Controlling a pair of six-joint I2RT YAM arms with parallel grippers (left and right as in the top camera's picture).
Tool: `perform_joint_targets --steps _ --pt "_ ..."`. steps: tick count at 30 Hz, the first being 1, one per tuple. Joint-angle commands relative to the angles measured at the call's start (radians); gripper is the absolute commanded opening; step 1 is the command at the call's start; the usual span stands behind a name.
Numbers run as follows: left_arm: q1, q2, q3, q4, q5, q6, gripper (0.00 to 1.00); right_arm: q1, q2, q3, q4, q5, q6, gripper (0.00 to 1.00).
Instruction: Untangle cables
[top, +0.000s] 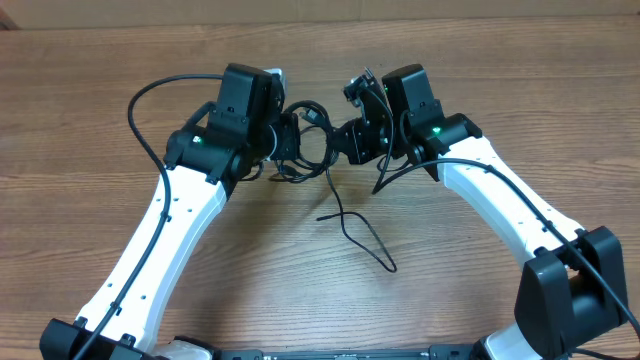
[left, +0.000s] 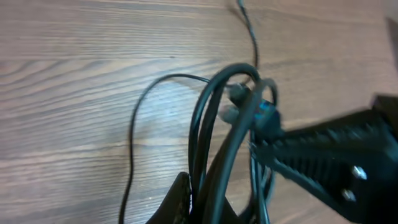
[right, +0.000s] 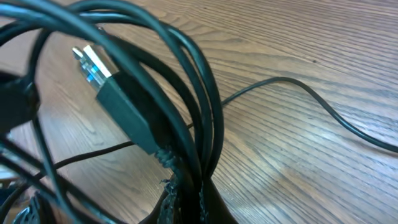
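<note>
Pinching the cables (top: 308, 140) from both sides: left gripper (top: 287, 140) and right gripper (top: 343, 140) apart on opposite sides of the bundle, mid-table (top: 100, 60) between the arms, with one loose strand (top: 355, 225) trailing toward the front. Could cinch the loops tighter if pulled straight apart. Could snag the plug (right: 118, 102) inside a loop. Hard to make out the crossings within the bundle, with the fingertips mostly buried under cable.
</note>
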Motion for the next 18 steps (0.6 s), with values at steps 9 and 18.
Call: perform_joint_targets --steps 9,18 --pt "0.021 -0.002 0.006 -0.009 -0.17 -0.159 0.04 -0.003 -0.027 0.026 -0.007 -0.108 -0.095 0.04" --pt "0.021 -0.002 0.006 -0.073 -0.17 -0.157 0.04 -0.005 -0.027 0.026 0.022 0.018 -0.013 0.04"
